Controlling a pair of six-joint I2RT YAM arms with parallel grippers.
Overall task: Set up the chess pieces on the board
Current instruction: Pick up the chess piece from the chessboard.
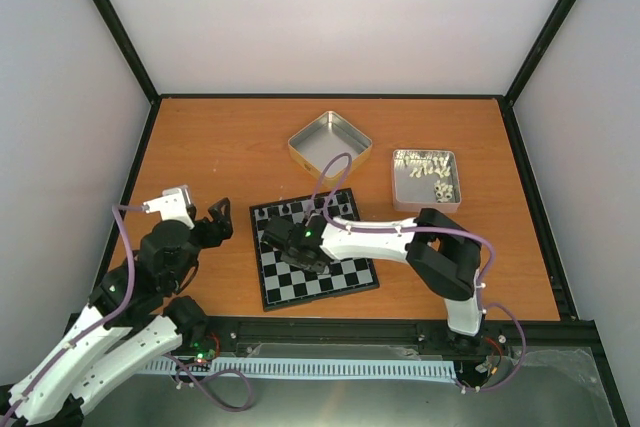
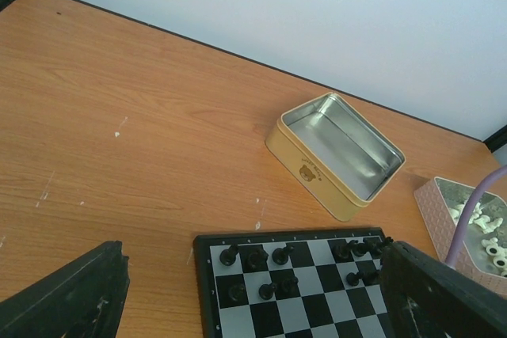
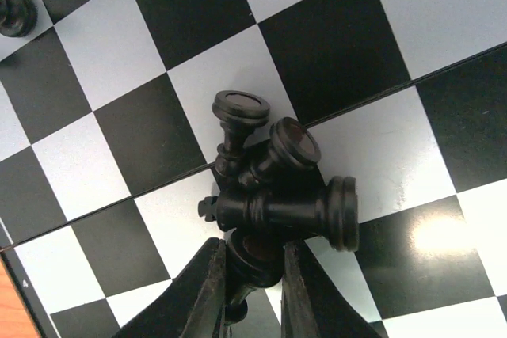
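Note:
The board (image 1: 348, 273) lies on the wooden table in front of the arms. Several black chess pieces (image 1: 288, 210) stand along its far rows, also in the left wrist view (image 2: 255, 258). My right gripper (image 1: 292, 245) is low over the board's left-middle. In the right wrist view it (image 3: 253, 275) is shut on a black piece (image 3: 255, 252) at the near end of a small heap of toppled black pieces (image 3: 285, 210) on the board (image 3: 119, 61). My left gripper (image 1: 220, 215) is open and empty, raised left of the board (image 2: 317, 294).
An empty gold tin (image 1: 330, 143) stands behind the board, also in the left wrist view (image 2: 341, 152). A second tin holding pale pieces (image 1: 425, 179) stands at the back right (image 2: 467, 219). A purple cable loops over the right arm.

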